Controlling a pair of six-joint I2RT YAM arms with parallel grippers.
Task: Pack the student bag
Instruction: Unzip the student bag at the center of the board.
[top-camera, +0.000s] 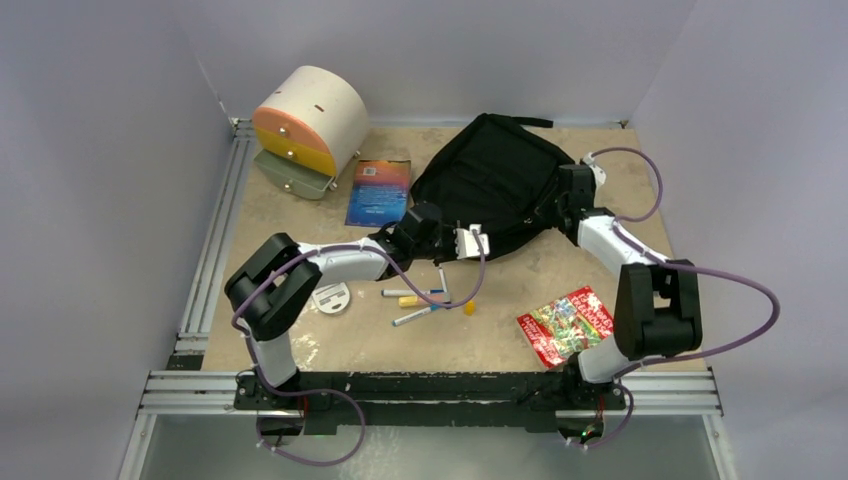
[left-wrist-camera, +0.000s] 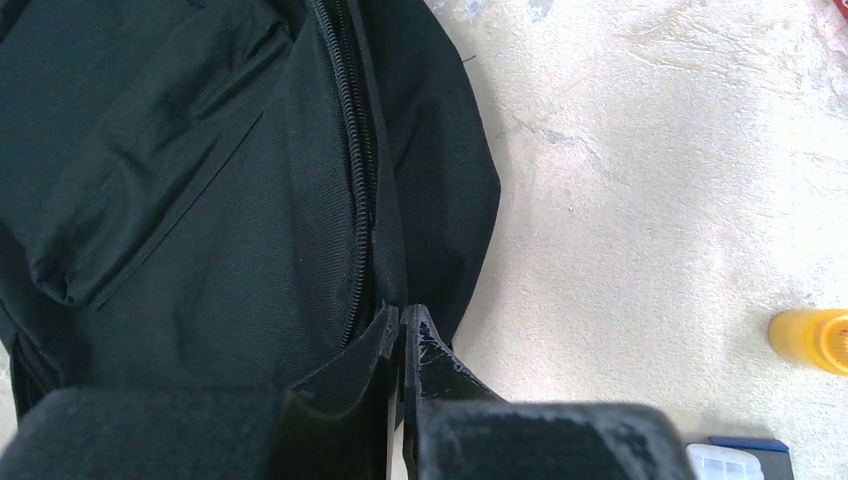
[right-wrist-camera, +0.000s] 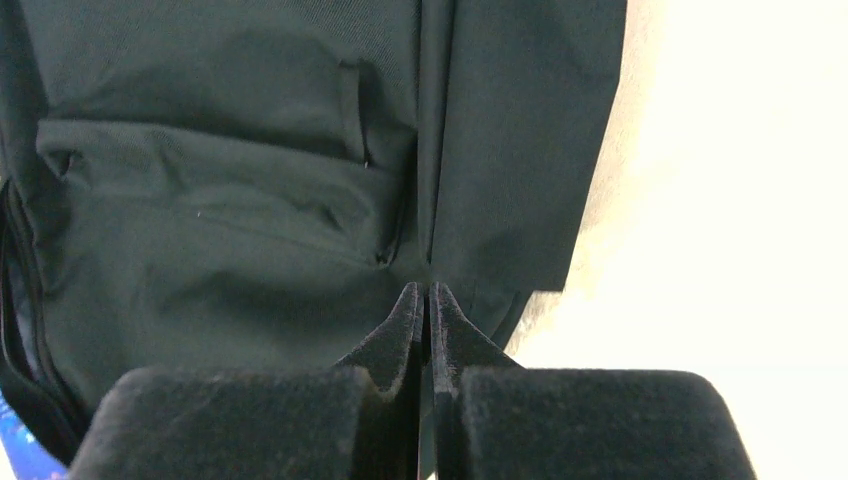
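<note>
Table (top-camera: 500, 345): pale, scuffed surface, walled in on three sides.

Student bag (top-camera: 495, 180): black and lying flat at the middle of the far edge, a little toward the right. I see a zipper line (left-wrist-camera: 360, 170) running down its fabric in the left wrist view.

Drawer box (top-camera: 310, 115): cream and orange, in the far left corner, with the bottom drawer pulled out.

Left gripper (left-wrist-camera: 403, 320): jaws pressed together, tips at the lower end of the zipper on the bag's near side. I cannot tell whether any fabric is pinched.

Right gripper (right-wrist-camera: 427, 295): jaws also closed tight, tips against a seam on the bag's right side. Same doubt about a hold.

Blue book (top-camera: 379, 191): flat, just left of the bag, between it and the drawer box.

Red packet (top-camera: 566, 325): near the right end of the near edge, beside the right arm.

Markers (top-camera: 420, 300): loose cluster mid-table, toward the near edge.

White disc (top-camera: 331, 297): left of the markers, by the left arm.

Yellow cap (top-camera: 469, 308): just right of the markers.
</note>
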